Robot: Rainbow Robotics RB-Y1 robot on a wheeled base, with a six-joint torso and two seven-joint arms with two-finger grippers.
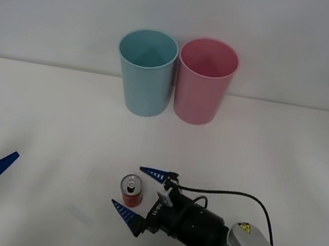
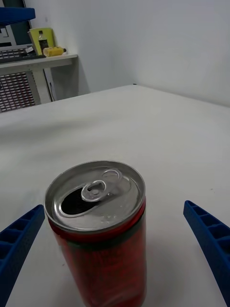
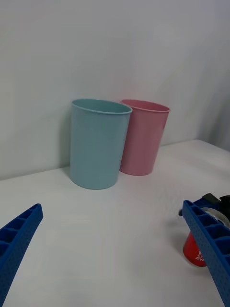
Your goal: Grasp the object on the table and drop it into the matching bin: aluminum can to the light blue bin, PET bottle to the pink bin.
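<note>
The aluminum can (image 1: 131, 192), small and red with a silver top and an opened pull tab, stands upright on the white table (image 1: 59, 112) near its front middle. My right gripper (image 1: 127, 185) is open around it, one blue finger on each side, apart from the can's sides. In the right wrist view the can (image 2: 98, 225) sits between the fingers of the right gripper (image 2: 113, 206). The light blue bin (image 1: 145, 72) and the pink bin (image 1: 204, 81) stand side by side at the back. My left gripper (image 1: 6, 139) hovers open at the front left, holding nothing.
The left wrist view shows the left gripper (image 3: 112, 206) facing the light blue bin (image 3: 98, 144) and pink bin (image 3: 143, 139), with the can (image 3: 193, 252) off to one side. A black cable (image 1: 234, 196) loops over my right arm. A shelf (image 2: 40, 55) stands beyond the table.
</note>
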